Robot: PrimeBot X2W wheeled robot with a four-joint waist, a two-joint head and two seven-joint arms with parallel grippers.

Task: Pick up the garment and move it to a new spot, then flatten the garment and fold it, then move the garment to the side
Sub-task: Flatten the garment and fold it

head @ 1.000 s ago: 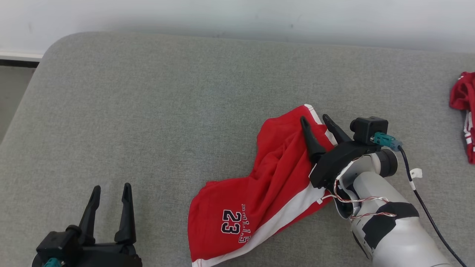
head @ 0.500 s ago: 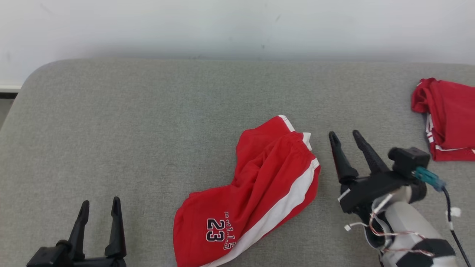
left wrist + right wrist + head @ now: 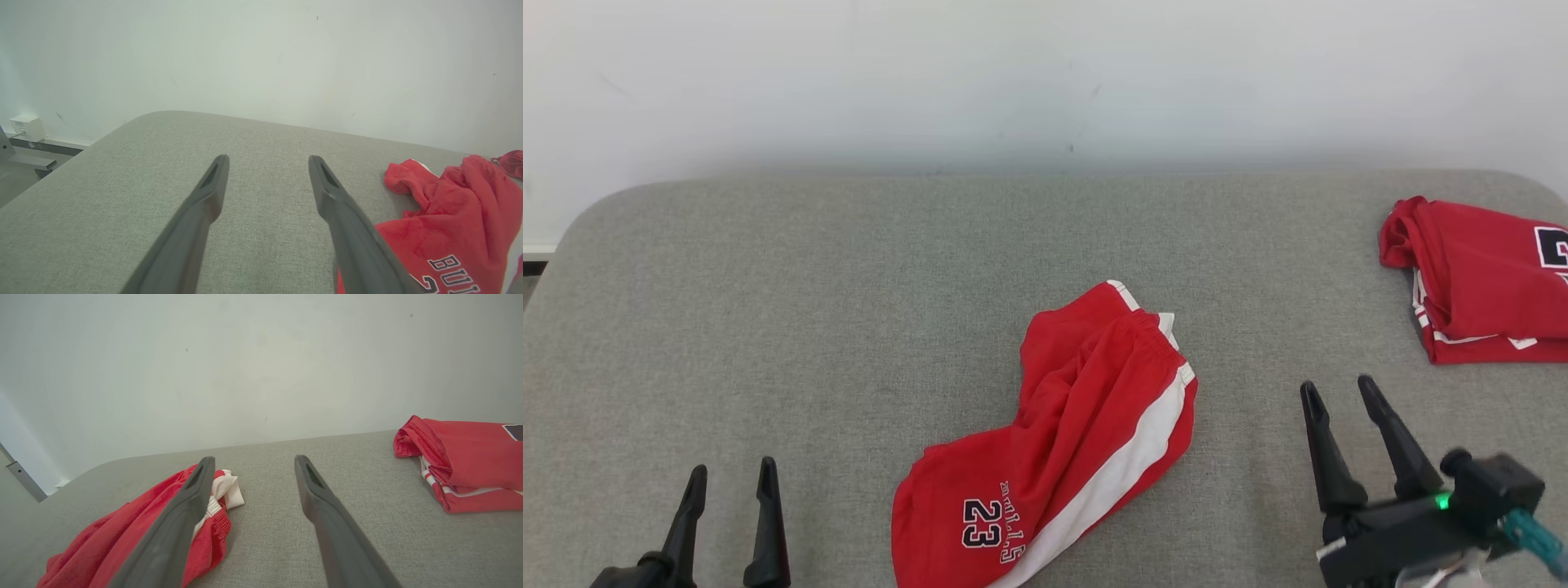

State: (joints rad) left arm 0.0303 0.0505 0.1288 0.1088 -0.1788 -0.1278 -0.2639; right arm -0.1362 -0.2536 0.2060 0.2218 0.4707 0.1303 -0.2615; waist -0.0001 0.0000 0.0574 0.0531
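Lying crumpled on the grey padded surface (image 3: 849, 286) were red-and-white fabric shorts (image 3: 1086, 416), left pincer (image 3: 731, 468) and right pincer (image 3: 1336, 385) both released, empty.

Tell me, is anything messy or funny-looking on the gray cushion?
Yes. The red shorts lie in a crumpled, twisted heap in the middle of the gray cushion, with one end bunched up instead of flat. The folded red garment near the right edge looks neat by comparison.
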